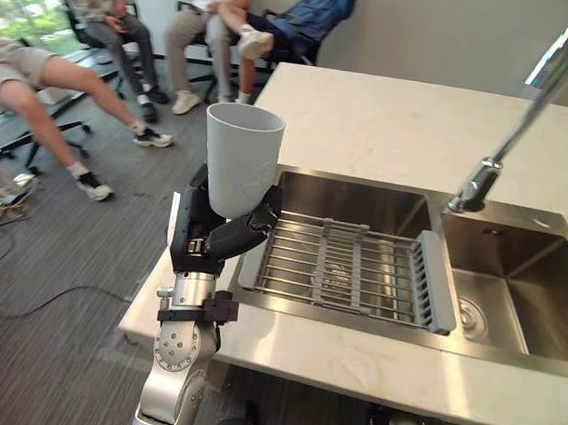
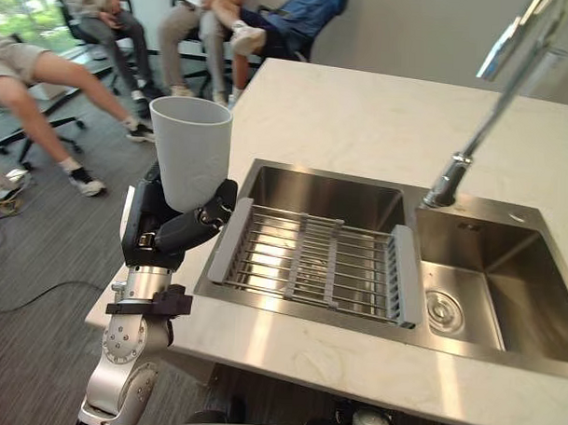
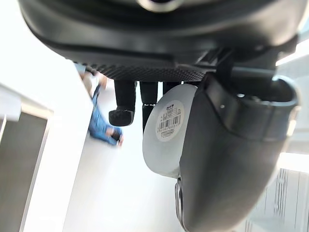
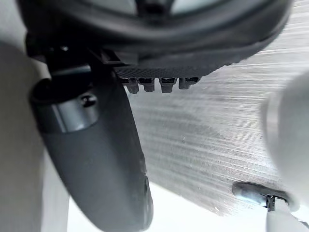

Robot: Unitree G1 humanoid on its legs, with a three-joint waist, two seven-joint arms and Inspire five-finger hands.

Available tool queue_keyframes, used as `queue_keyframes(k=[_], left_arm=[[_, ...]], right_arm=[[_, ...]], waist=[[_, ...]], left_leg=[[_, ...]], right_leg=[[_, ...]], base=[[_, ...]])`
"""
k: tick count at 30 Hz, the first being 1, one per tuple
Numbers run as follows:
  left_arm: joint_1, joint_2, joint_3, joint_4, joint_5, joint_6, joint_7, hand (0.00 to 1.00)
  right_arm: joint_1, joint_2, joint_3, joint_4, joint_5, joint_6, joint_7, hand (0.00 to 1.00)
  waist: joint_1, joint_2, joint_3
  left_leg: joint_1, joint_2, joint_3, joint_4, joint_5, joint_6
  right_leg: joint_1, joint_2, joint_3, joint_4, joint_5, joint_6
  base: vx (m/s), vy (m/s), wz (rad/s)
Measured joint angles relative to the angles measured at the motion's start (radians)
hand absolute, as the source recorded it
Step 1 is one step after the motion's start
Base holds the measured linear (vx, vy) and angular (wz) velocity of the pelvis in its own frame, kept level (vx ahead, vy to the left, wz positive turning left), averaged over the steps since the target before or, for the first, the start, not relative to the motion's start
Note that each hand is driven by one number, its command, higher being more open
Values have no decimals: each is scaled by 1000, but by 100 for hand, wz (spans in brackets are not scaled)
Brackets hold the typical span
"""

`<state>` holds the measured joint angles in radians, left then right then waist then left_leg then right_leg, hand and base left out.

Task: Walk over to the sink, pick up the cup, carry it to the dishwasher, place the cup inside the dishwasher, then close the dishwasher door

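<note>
Holds grey cup (image 1: pixel 241 160) upright, left hand (image 1: pixel 218 236) curled round it, nine o'clock of steel sink (image 1: pixel 354 201); marble counter (image 1: pixel 381 113), grey carpet (image 1: pixel 77 261), seated people (image 1: pixel 202 23) at eleven. Right hand (image 4: pixel 96 159) open and empty.

A white marble-patterned stone surface (image 1: pixel 381 113) runs away towards the far wall. A tall chrome faucet (image 1: pixel 476 189) rises from it and leans to the right. Just left of the faucet's base lies a grey-framed drying rack of metal bars (image 1: pixel 343 269), lying level. On the grey carpet floor (image 1: pixel 77 252) beyond the surface's left end, several people sit: one in beige trousers (image 1: pixel 207 19), another bare-legged in dark shoes (image 1: pixel 55 79).
</note>
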<state>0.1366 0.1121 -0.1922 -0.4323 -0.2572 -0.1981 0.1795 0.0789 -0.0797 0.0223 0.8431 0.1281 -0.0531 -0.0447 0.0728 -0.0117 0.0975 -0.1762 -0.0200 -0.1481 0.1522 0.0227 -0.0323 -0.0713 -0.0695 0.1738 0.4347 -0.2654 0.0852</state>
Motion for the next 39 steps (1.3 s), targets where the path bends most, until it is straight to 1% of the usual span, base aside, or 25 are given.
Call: queue_keyframes(k=[1, 2, 3, 4, 5, 6, 7, 8, 9, 10, 11, 12, 13, 15, 16, 17, 19, 22, 24, 26, 28, 31, 33, 37, 39], left_arm=[[3, -9, -17, -7, 0, 0, 6, 0], [5, -26, -35, -9, 0, -1, 9, 0], [6, -37, -59, -9, -1, -1, 12, 0], [7, -38, -80, -9, -6, -1, 14, 0], [6, -29, -104, -5, -14, -1, 15, 0], [1, -23, -116, 4, -19, -1, 15, 0], [-10, -17, -142, 8, -19, -1, 14, 0], [-14, -16, -156, 8, -19, -1, 10, 0], [-16, -21, -177, 7, -19, -1, -1, 0], [-20, -17, -184, 7, -20, -1, -5, 0], [-38, -14, -200, 7, -20, -1, -12, 0], [-63, -14, -211, 7, -20, -1, -22, 0], [-77, -15, -211, 8, -21, -1, -29, 0], [-122, -16, -212, 14, -40, -1, -38, 0], [-146, -24, -212, 31, -41, -3, -38, 0], [-156, -25, -213, 44, -41, -3, -38, 0], [-156, -8, -206, 94, -43, -2, -34, 0], [-139, -4, -190, 118, -49, 4, -28, 0], [-138, 3, -172, 118, -47, 3, -28, 0], [-132, 7, -154, 118, -36, 3, -28, 0], [-105, 7, -148, 118, -20, 4, -30, 0], [-72, 10, -149, 118, 5, 4, -35, 0], [-53, 17, -148, 118, 8, 4, -33, 0], [-8, 20, -143, 118, 40, 4, -27, 0], [9, 19, -138, 115, 45, 4, -29, 0]], right_arm=[[-4, 0, 17, -24, 3, 0, -4, 100], [-17, -7, 28, -38, 5, 0, -6, 100], [-26, -8, 29, -45, 7, -3, -7, 100], [-35, -6, 33, -45, 7, -4, -9, 100], [-47, -4, 34, -42, 6, -4, -10, 100], [-51, -1, 32, -31, 6, -4, -17, 100], [-53, 0, 20, -35, 6, -6, -31, 100], [-53, -5, 12, -35, 7, -6, -35, 100], [-48, -24, 0, -37, 9, -2, -43, 100], [-44, -30, -2, -42, 9, -2, -44, 100], [-30, -34, -18, -57, 9, -2, -45, 100], [-26, -39, -19, -65, 9, -2, -50, 100], [-26, -40, -19, -68, 9, -2, -50, 100], [-23, -34, -20, -84, 11, -4, -50, 100], [-22, -30, -34, -90, 11, -6, -47, 100], [-21, -24, -45, -90, 12, -6, -46, 100], [-18, 7, -60, -88, 18, -6, -46, 100], [9, 19, -49, -107, 25, -10, -25, 100], [30, -3, -49, -147, 24, -26, 18, 100], [44, -41, -67, -148, -10, -62, 26, 100], [49, -74, -113, -103, -55, -75, -10, 100], [55, -92, -129, -61, -85, -74, -43, 100], [66, -89, -120, -62, -99, -74, -43, 100], [104, -64, -45, -66, -162, -76, -34, 100], [121, -50, -22, -84, -157, -73, -14, 100]], waist=[[24, 5, 0], [24, 31, 7], [20, 55, 16], [23, 69, 27], [23, 73, 36], [20, 69, 40], [9, 55, 52], [1, 57, 51], [-15, 52, 54], [-17, 52, 55], [-23, 54, 53], [-34, 59, 49], [-40, 60, 48], [-56, 75, 37], [-65, 88, 28], [-66, 95, 22], [-59, 79, 10], [-57, 76, 3], [-58, 77, 3], [-60, 75, 0], [-64, 70, -9], [-65, 65, -14], [-64, 61, -17], [-62, 56, -39], [-61, 55, -41]], left_leg=[[-42, 2, -39, 6, 32, -27], [-77, 18, -88, 5, 55, -45], [-96, 39, -141, -12, 81, -65], [-94, 56, -169, -49, 100, -58], [-94, 99, -127, -100, 71, -21], [-101, 111, -86, -106, 31, 16], [-146, 108, 28, -58, 21, 16], [-160, 102, 79, -26, 21, 17], [-170, 95, 177, 92, 3, 27], [-162, 95, 206, 128, -8, 24], [-124, 101, 250, 173, -35, 16], [-73, 117, 289, 182, -68, 12], [-42, 125, 303, 174, -74, 7], [92, 143, 341, 42, -79, -14], [131, 144, 343, -62, -60, -42], [136, 143, 343, -89, -60, -43], [150, 117, 327, -113, -48, -44], [168, 90, 322, -113, -44, -39], [167, 84, 323, -118, -39, -30], [167, 82, 321, -129, -30, -18], [174, 80, 308, -152, -13, -13], [178, 78, 293, -180, 9, -11], [179, 78, 291, -187, 14, -11], [179, 77, 287, -192, 15, -11], [179, 73, 281, -195, 16, -9]], right_leg=[[0, 10, -14, -49, -24, -21], [-5, 36, -54, -78, -16, -31], [-6, 63, -103, -99, 0, -48], [-5, 83, -138, -104, 13, -65], [-2, 98, -183, -122, 36, -91], [0, 94, -207, -147, 53, -103], [-1, 66, -261, -181, 77, -110], [-4, 51, -289, -191, 87, -112], [-3, 26, -342, -218, 116, -113], [-3, 16, -357, -229, 120, -112], [-1, 2, -394, -242, 130, -110], [0, -8, -436, -250, 139, -106], [0, -14, -456, -251, 141, -103], [0, -23, -514, -252, 147, -93], [1, -22, -547, -261, 154, -80], [2, -20, -562, -267, 158, -73], [29, -41, -585, -290, 176, -48], [72, -58, -602, -319, 195, -29], [75, -60, -603, -333, 210, -27], [77, -59, -606, -343, 220, -27], [87, -61, -619, -350, 226, -28], [87, -58, -634, -350, 225, -28], [87, -55, -637, -350, 226, -28], [87, -51, -641, -350, 225, -29], [89, -53, -646, -350, 226, -29]], base=[[-179, -292, 110], [-203, -252, 114], [-195, -206, 112], [-255, -237, 111], [-205, -172, 90], [-314, -228, 114], [-212, -143, 107], [-256, -174, 144], [-122, -73, 105], [-186, -74, 117], [-136, -1, 102], [-127, 12, 105], [-99, 39, 100], [-73, 115, 89], [-52, 165, 75], [-54, 198, 68], [-32, 182, 40], [-29, 127, 26], [-70, 89, 4], [-70, 48, 3], [-58, 12, 14], [-43, -8, 16], [-13, -3, 5], [17, 0, 2], [23, 11, 8]])
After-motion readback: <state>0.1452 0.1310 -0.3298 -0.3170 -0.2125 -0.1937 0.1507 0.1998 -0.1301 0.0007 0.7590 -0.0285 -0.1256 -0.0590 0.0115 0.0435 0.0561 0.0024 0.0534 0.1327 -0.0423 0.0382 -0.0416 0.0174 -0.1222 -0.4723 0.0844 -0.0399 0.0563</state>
